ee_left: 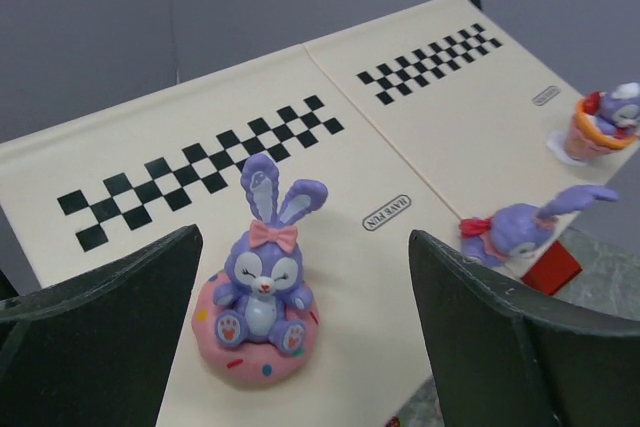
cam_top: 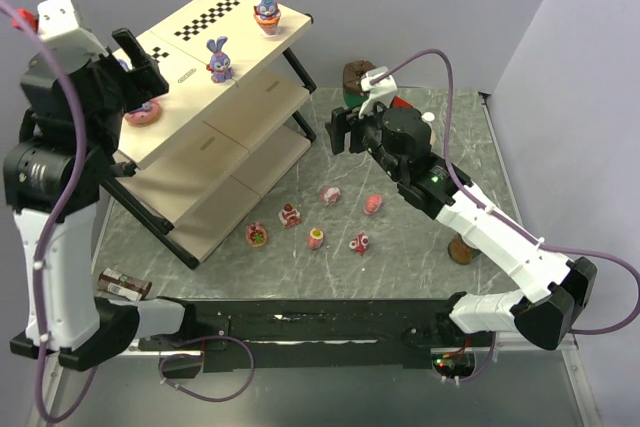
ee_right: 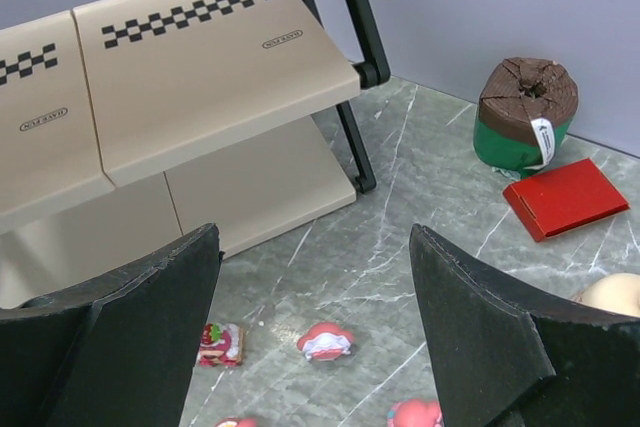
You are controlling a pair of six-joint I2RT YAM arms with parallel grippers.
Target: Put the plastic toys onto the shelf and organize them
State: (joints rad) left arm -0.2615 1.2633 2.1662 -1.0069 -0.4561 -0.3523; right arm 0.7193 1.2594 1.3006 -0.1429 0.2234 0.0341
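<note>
My left hand (ee_left: 302, 242) is released, short of the purple plastic bunny on a pink doughnut base (ee_left: 262, 287), lower centre on the cream checkered shelf (ee_left: 470, 137). Moving in crooked, I could topple it.

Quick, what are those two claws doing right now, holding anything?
Left gripper: open, short of the bunny on the shelf, not touching it.
Right gripper: open, empty, above the table.

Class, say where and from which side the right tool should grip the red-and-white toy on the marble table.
Probably pinch the red-and-white toy across its shorter width, from straight above: it lies low on the table with bare marble either side.
</note>
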